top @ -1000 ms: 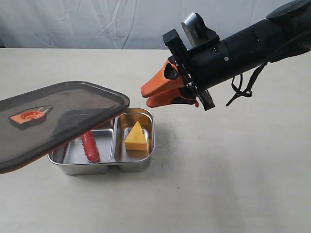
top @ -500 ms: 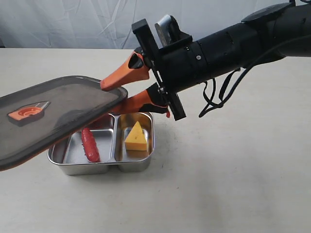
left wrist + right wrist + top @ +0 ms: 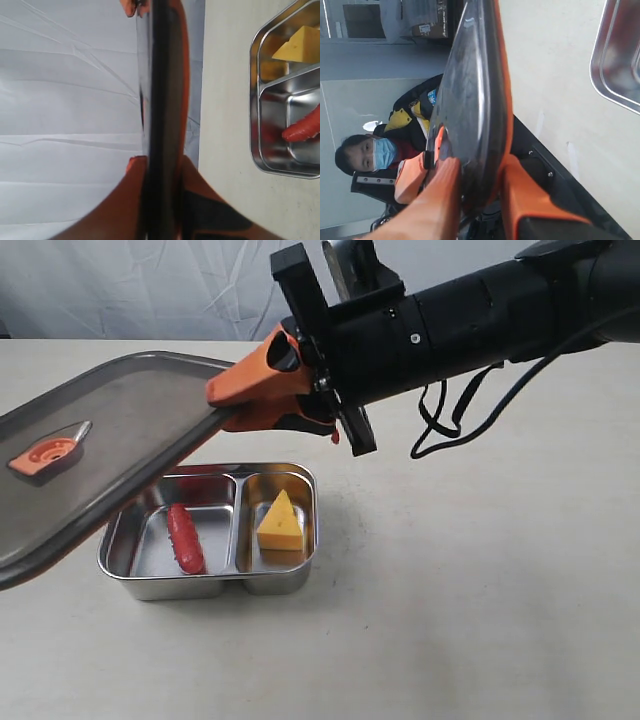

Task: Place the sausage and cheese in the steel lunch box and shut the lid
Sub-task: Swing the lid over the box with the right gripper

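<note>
1. Up goes the far corner! Half a second back the right gripper [image 3: 222, 408] had its orange fingers spread around the rim of the lid [image 3: 110, 450]; now they have pinched down on that corner and it sits higher, so the slope is steeper.
2. That dark panel runs from the clamped corner down toward the near left, where it leaves the exterior frame. Its orange valve [image 3: 45, 453] faces up on the low half.
3. Left wrist view: the left gripper [image 3: 160, 162] is clamped too, with the lid [image 3: 160, 75] seen edge-on, squeezed between both orange fingers.
4. Right wrist view tells the same story, with the right gripper [image 3: 480, 165] pressed on both faces of the rim and no gap showing.
5. Below, the steel lunch box [image 3: 200, 588] sits open on the table [image 3: 480, 590], clear of everything above it.
6. The sausage [image 3: 185, 538] lies in the left compartment, close to the divider. The cheese [image 3: 280, 522] stands in the right one, point up.
7. In the way: the tilted panel overhangs the box's left rear corner and hides it from the exterior camera, and the gripper's black forearm stretches away to the right of the box.
8. Around: a loose cable [image 3: 450, 430] droops under that arm and a pale backdrop sheet [image 3: 150, 290] hangs behind the table.
9. A masked person [image 3: 370, 150] shows in the right wrist view's background.
</note>
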### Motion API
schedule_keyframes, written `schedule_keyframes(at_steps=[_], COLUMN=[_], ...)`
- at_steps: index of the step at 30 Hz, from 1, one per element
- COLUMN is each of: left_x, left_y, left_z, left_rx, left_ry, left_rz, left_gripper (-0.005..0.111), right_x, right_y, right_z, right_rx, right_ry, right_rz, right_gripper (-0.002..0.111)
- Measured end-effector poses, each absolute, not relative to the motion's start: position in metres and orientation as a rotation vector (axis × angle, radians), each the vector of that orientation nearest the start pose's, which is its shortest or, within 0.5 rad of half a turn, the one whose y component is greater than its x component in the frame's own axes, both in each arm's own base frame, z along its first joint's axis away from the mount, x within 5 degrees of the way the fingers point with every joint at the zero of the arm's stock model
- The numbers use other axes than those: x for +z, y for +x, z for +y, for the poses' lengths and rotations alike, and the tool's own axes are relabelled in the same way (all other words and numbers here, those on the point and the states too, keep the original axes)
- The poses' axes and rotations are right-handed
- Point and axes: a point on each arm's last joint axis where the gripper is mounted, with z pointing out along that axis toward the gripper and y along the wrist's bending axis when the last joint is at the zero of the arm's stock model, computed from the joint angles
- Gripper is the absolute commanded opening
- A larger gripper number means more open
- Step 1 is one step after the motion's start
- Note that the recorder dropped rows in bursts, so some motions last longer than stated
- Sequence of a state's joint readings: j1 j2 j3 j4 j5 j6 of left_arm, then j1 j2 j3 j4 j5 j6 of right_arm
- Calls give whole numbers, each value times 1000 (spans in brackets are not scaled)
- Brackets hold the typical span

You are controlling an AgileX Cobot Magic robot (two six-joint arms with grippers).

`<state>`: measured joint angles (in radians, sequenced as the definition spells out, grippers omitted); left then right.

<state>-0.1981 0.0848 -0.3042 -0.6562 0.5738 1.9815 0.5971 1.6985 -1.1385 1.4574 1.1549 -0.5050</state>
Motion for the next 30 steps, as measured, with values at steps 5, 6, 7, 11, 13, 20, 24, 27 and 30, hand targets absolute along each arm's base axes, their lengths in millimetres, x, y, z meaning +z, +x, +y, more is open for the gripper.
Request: schedule_keyframes(at_steps=[5,6,7,11,13,20,24,27,30], left_x=[266,266,266,265,265,261,260,259,258], left_y=[31,31,31,30,29,27,26,26,26], left_z=[-39,-39,-39,-41,-41,-45,-45,-45,-45], left_rx=[563,559,554,513,496,412,399,393,391], left_ry=[1446,1448,1454,1439,1431,1453,1456,1472,1476], left_rz=[1036,1036,1036,1051,1057,1075,1082,1084,1087], left_gripper=[0,0,0,14,26,49,49,49,49], right_x=[280,280,281,280,280,280,281,282,283], right_y=[231,231,231,233,233,230,230,230,231], right_z=[257,257,257,257,257,261,261,262,262], right_rx=[1929,1925,1922,1903,1895,1890,1897,1910,1907], right_ry=[-494,-493,-492,-482,-475,-518,-536,-539,-537], right_rz=[2540,2537,2533,2530,2529,2512,2490,2472,2457], right_gripper=[-1,-1,-1,-1,-1,-1,-1,-1,-1])
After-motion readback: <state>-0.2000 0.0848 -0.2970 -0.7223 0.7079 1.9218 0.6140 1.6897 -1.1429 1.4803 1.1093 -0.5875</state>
